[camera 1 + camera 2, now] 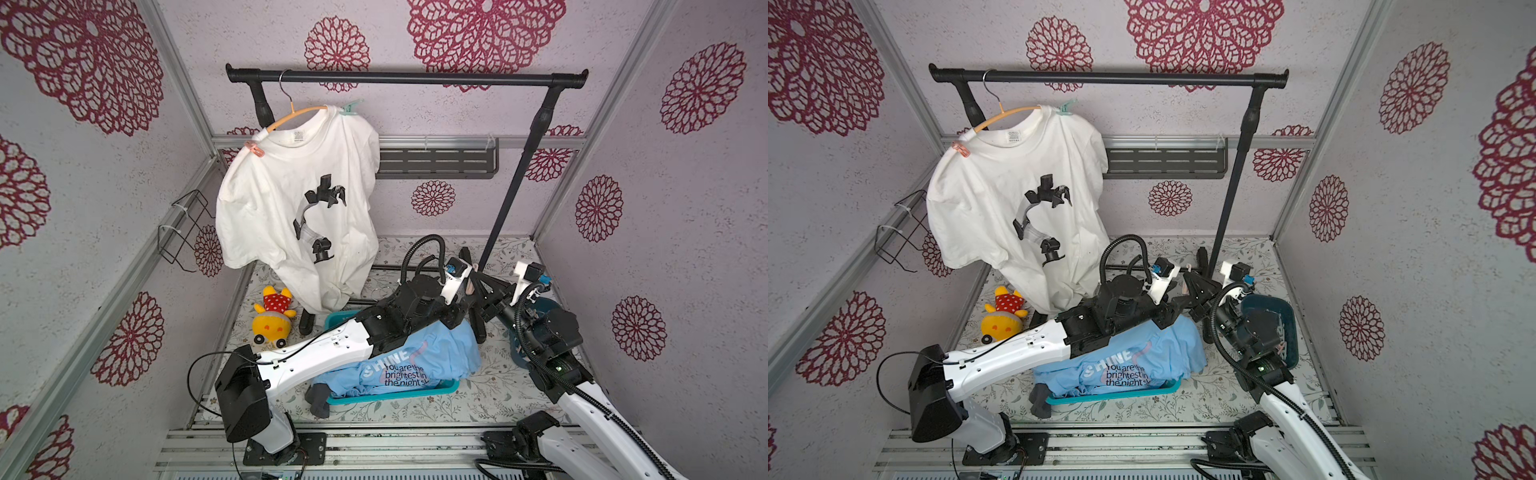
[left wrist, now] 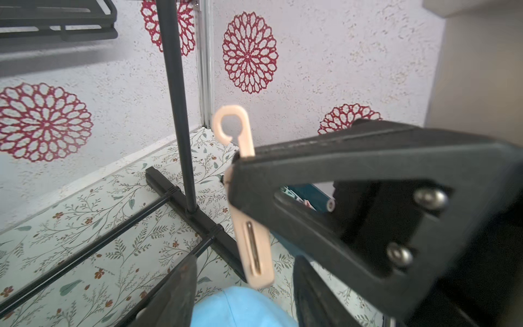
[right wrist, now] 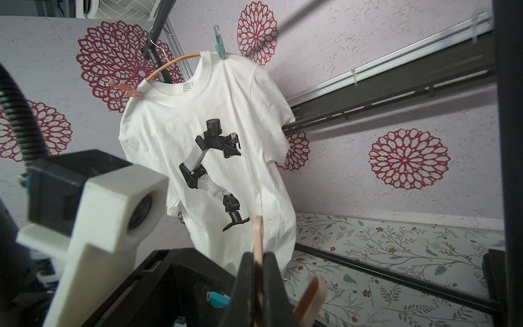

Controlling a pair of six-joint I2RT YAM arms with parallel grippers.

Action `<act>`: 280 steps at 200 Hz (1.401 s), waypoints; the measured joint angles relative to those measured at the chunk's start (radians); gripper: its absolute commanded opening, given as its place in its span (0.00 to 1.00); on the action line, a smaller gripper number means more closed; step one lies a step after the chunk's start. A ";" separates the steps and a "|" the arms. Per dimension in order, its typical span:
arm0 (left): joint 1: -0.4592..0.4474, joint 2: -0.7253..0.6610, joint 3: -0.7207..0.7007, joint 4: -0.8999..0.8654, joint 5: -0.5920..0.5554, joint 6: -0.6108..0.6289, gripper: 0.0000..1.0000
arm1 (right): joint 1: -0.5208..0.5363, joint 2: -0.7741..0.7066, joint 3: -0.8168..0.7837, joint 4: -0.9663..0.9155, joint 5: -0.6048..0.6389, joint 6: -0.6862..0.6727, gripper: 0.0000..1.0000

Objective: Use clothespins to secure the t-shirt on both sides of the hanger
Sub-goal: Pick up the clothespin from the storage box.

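A yellow plush toy (image 1: 272, 318) lies on the floral desk (image 1: 490, 386) near a teal basket (image 1: 374, 400) holding a crumpled light-blue shirt (image 1: 419, 357), a dark sock (image 1: 319, 402) at its corner. A black garment rack (image 1: 407, 77) stands behind; a slotted black shelf (image 1: 436, 163) and a wire holder (image 1: 183, 226) hang on the walls.

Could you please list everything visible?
rack: 1, black, rear
hanger: 1, orange, on rack
t-shirt: 1, white, on hanger
mint clothespin: 1, mint, one shoulder
pink clothespin: 1, pink, other shoulder
cream clothespin: 1, cream, in right gripper
basket: 1, teal, tabletop
blue shirt: 1, blue, in basket
plush toy: 1, yellow-red, tabletop
bin: 1, dark teal, tabletop
shelf: 1, black, back wall
wire holder: 1, black, side wall
sock: 1, grey, by basket
right gripper: 1, black, shut on cream clothespin
left gripper: 1, black, open near it
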 measured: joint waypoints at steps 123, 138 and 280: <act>-0.005 0.019 0.013 0.042 -0.041 0.071 0.05 | 0.036 0.004 0.000 0.029 0.044 -0.008 0.00; -0.005 0.013 -0.002 0.054 -0.044 0.100 0.00 | 0.036 0.003 0.000 0.021 0.043 -0.008 0.04; 0.056 -0.217 -0.181 -0.020 -0.006 0.579 0.00 | 0.040 -0.178 0.110 -0.506 -0.125 0.158 0.89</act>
